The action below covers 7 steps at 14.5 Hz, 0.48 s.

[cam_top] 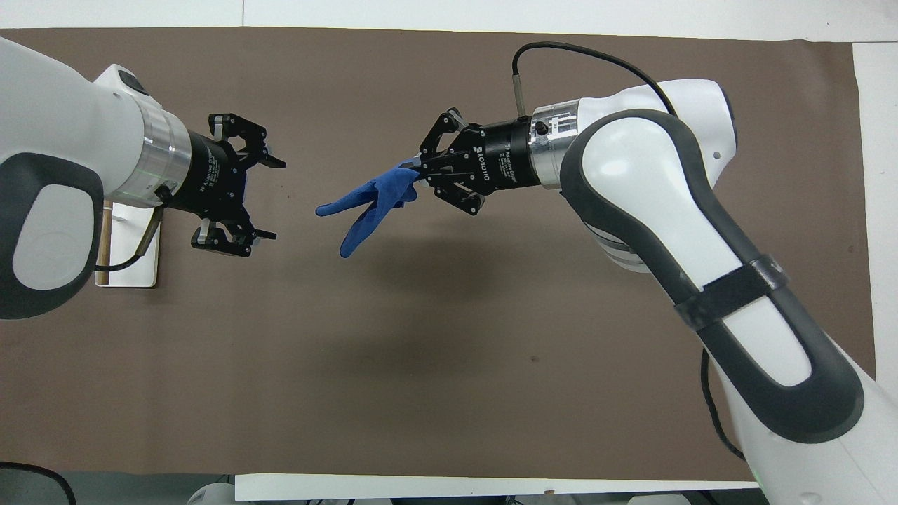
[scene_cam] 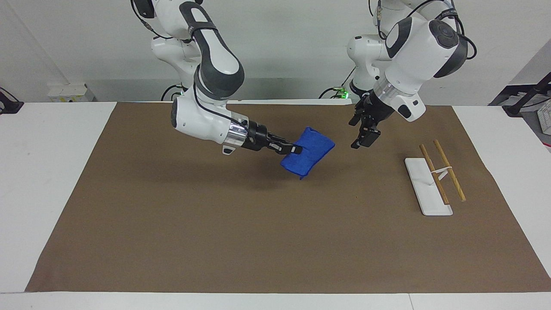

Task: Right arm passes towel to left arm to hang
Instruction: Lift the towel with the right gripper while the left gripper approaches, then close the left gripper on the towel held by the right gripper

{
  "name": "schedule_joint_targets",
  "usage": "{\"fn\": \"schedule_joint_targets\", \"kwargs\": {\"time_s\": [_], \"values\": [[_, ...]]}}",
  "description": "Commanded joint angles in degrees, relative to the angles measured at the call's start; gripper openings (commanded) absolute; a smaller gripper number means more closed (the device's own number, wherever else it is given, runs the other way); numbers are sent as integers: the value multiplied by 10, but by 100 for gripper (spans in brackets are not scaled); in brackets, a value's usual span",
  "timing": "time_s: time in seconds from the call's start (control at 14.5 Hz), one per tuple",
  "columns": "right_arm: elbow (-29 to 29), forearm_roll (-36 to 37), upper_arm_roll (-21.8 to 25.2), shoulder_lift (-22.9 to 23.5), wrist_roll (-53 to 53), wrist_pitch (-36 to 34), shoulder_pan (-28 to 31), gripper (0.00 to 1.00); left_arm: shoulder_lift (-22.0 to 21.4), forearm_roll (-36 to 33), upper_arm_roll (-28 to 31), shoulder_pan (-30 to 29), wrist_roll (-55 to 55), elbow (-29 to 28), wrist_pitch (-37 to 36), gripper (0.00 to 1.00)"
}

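Overhead: towel [cam_top: 368, 203] lengthwise toward left pincer [cam_top: 270, 198]

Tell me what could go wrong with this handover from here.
1. The right gripper pinches the towel by one edge only, and the rest droops in folds; the open left gripper may catch just a loose flap and lose it on release.
2. The two grippers face each other over the mat with the towel between them; closing in further risks fingers colliding.
3. The rack is low, so hanging a bunched towel may fail.
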State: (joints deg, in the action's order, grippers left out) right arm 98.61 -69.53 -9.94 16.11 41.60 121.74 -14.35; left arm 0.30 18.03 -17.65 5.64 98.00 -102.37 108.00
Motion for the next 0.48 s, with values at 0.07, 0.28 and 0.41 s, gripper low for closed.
{"fn": "schedule_joint_targets", "kwargs": {"time_s": [0.07,0.28,0.41], "values": [[20,-18,0,-20,15,13,-8,1,-5,31,-15,-4,34,-23,59,92],[23,-18,0,-20,16,13,-9,1,-3,35,-25,-3,41,-34,87,92],[23,-18,0,-20,16,14,-9,1,-1,35,-32,-3,45,-38,92,92]]}}
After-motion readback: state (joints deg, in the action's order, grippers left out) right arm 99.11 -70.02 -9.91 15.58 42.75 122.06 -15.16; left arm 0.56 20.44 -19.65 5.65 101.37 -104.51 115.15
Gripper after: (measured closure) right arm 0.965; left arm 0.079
